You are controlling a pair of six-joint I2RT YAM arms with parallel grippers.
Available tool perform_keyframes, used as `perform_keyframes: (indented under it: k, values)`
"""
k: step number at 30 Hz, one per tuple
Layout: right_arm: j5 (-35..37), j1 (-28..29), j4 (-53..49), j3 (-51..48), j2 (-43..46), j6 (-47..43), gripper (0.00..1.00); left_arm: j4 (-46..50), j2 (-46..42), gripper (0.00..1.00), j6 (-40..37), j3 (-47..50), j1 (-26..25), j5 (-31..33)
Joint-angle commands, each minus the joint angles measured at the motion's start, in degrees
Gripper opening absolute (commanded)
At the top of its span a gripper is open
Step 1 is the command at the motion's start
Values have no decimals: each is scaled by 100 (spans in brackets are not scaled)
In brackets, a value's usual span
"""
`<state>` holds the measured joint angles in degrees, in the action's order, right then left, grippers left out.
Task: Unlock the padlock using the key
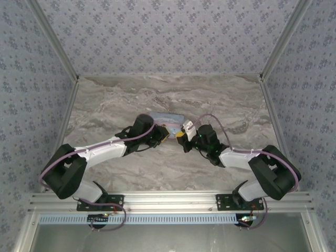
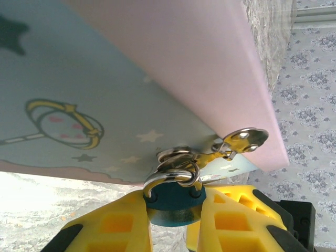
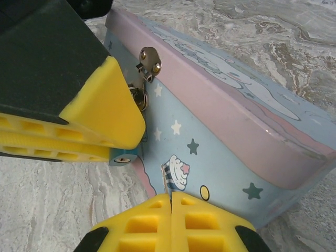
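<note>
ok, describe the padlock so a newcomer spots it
Start at the pastel tin mid-table; a metal hasp sits on its side wall under the pink lid. The padlock hangs from it, pinched in the left gripper: tiny, dark-blue body, thin silver shackle, far smaller than the tin.

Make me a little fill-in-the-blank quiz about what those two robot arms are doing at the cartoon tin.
The tiny padlock clamped in the left gripper has a ____ body. The right gripper is shut on a thin metal ____. The pastel-blue rectangular tin has a ____ lid.
Missing words: blue; key; pink.
</note>
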<state>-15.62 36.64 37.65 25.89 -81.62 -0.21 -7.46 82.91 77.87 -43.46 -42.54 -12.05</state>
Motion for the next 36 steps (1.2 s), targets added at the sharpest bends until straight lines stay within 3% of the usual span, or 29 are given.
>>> perform_keyframes:
  k: [1,17,36]
  values:
    - [342,-50,-255,-66,96,87,0,-26,-251,13,9,-75,-49,-280]
    - [-490,62,-763,-183,552,337,0,-60,-166,13,-136,-118,-8,-403]
    - [-499,75,-831,303,213,362,0,-139,-94,13,-149,-110,6,-500]
